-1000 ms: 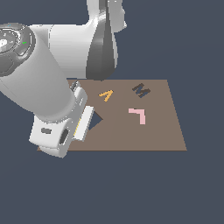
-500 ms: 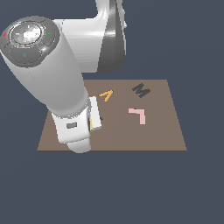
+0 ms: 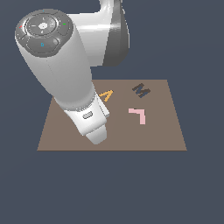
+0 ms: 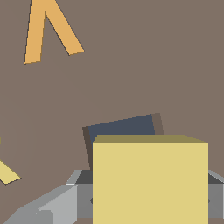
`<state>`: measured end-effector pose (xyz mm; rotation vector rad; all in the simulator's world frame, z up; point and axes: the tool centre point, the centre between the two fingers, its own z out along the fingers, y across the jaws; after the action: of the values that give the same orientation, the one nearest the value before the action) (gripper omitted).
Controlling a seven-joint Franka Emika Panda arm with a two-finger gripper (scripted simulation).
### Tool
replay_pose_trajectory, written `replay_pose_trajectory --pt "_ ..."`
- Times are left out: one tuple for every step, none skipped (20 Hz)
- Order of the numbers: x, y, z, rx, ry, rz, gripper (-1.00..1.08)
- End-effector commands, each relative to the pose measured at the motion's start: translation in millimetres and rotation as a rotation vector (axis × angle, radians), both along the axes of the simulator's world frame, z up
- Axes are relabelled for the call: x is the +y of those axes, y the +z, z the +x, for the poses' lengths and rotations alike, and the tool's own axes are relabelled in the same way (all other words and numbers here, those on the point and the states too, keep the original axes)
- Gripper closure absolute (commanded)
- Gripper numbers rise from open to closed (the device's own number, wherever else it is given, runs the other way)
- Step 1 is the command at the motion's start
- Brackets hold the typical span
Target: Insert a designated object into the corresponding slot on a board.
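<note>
In the wrist view a yellow square block [image 4: 150, 179] fills the foreground, held between my grey fingers [image 4: 52, 205]; my gripper [image 4: 148, 203] is shut on it. Just beyond the block, a dark navy square slot [image 4: 121, 127] shows in the brown board [image 4: 144, 65], partly covered by the block. In the exterior view my arm's wrist [image 3: 89, 120] hangs low over the board [image 3: 162, 131] toward the exterior view's left, hiding block, slot and fingers there.
An orange letter V [image 3: 106, 95] [image 4: 46, 28], a dark letter M [image 3: 141, 90] and a pink L shape [image 3: 138, 115] lie on the board. A piece of a yellow letter [image 4: 6, 173] shows at the wrist view's edge.
The arm has swung toward the exterior view's right and lowered over the board, now covering the dark slot that showed beside the wrist earlier.
</note>
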<state>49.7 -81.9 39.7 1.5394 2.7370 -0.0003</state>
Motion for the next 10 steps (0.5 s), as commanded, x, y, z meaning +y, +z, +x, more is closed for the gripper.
replay_pose_trajectory --pt "1.9 0.7 -3.0 -0.001 0.060 0.000 1.08" --pt "2.4 0.7 -4.1 -0.001 0.079 0.000 1.08" --pt "2.9 0.8 -5.2 0.000 0.097 0.000 1.08" --pt "3.3 0.8 -6.1 0.000 0.113 0.000 1.08" --pt "3.7 0.9 -7.0 0.000 0.128 0.000 1.08" --pt "4.0 0.9 -7.8 0.000 0.141 0.000 1.08" --pt "4.3 1.0 -8.5 0.000 0.152 0.000 1.08" --pt "4.5 1.0 -9.1 0.000 0.162 -0.001 1.08" --pt "4.6 1.0 -9.6 0.000 0.170 -0.001 1.08" --pt "4.7 1.0 -10.0 0.000 0.177 -0.001 1.08"
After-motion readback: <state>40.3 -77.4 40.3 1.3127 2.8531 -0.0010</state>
